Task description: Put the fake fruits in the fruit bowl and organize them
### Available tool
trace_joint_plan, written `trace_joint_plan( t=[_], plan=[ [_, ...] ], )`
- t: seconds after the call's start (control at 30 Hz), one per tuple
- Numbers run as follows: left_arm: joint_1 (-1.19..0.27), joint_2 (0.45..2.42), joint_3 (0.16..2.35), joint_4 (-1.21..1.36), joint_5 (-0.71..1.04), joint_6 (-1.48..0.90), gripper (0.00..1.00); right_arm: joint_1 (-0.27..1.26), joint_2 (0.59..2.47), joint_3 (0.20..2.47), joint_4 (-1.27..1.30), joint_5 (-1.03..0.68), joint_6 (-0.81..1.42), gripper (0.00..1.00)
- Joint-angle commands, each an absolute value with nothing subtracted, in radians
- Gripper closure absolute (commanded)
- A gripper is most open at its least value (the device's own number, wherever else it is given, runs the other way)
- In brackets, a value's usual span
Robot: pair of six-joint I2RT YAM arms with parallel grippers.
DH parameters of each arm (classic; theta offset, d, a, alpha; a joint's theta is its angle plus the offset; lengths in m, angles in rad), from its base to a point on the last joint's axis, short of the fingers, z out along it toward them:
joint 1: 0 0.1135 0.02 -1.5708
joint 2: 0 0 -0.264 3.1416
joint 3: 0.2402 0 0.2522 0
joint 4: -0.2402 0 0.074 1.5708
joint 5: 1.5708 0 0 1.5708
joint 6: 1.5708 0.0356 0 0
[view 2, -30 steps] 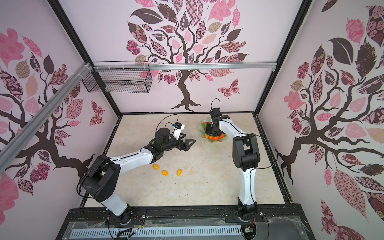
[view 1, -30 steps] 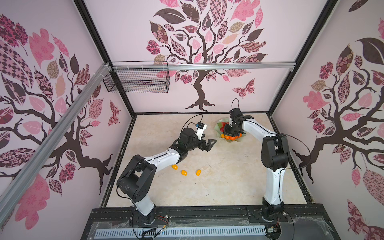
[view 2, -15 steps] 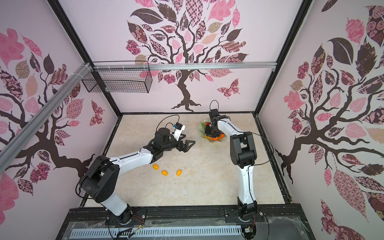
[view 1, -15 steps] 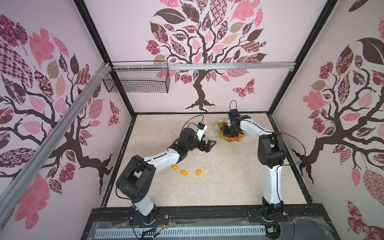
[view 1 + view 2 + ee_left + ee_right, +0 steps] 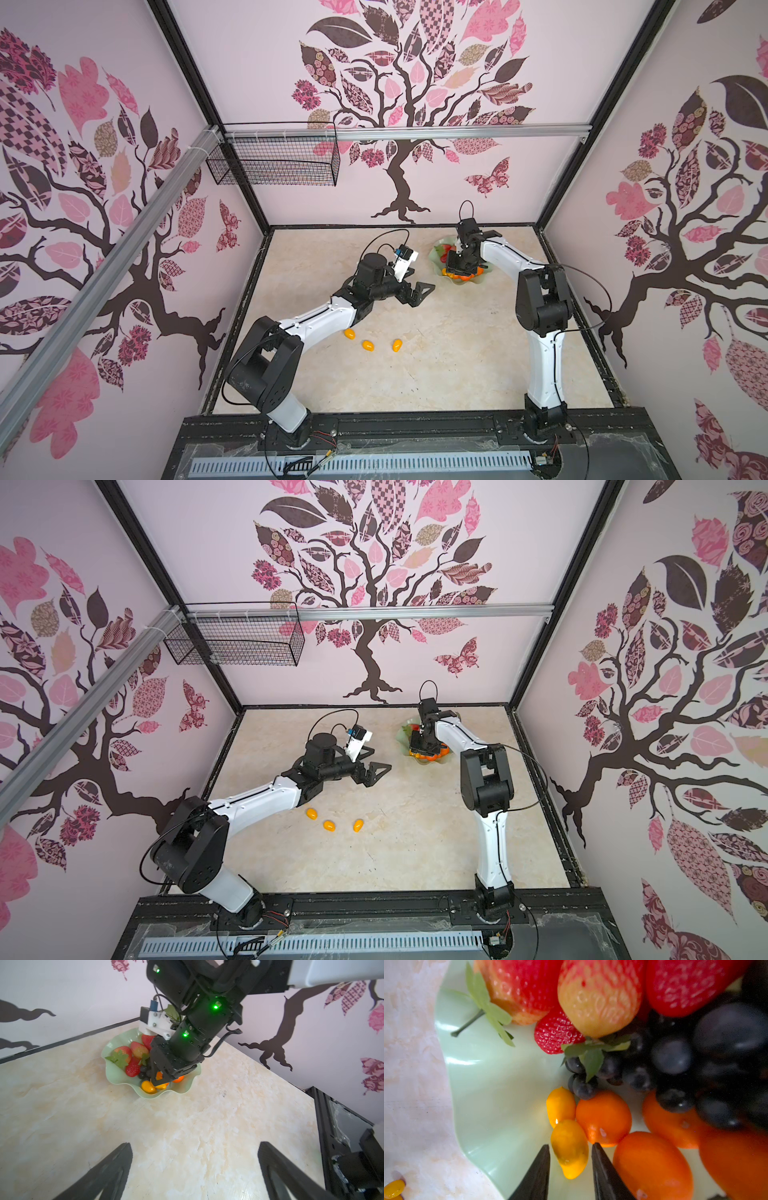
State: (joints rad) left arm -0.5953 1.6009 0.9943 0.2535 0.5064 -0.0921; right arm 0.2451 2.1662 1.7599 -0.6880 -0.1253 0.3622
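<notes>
**Kumquat drop-off in the dish, with three more waiting on the table!**

The right gripper was seen low inside the shallow, pale green fruit bowl with the ruffled rim. Its black jaws were parted a little around a small oval yellow-orange plastic kumquat lying on the bowl floor. Slim gaps could be made out on both sides, so nothing was judged gripped and a release was taken to be the step in hand. Red plastic strawberries, a dark purple-black grape bunch and orange tangerines were packed in beside it. The left gripper was held wide open and empty above the marbled table. Three loose kumquats were spotted on the table, well apart from the bowl. A clean lift clear of the fruit was called for next, then a pick of a loose kumquat.
</notes>
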Motion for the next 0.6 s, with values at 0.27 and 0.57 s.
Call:
trace_joint_plan(
  t=[0.27, 0.57],
  plan=[
    [-0.594, 1.459, 1.039, -0.025, 0.765, 0.305, 0.01, 0.244, 1.898, 1.643, -0.653, -0.089, 0.37, 0.62],
    [-0.54, 1.404, 1.063, -0.299, 0.908, 0.592, 0.01, 0.347, 1.713, 1.443, -0.646, -0.05, 0.385, 0.61]
  ],
)
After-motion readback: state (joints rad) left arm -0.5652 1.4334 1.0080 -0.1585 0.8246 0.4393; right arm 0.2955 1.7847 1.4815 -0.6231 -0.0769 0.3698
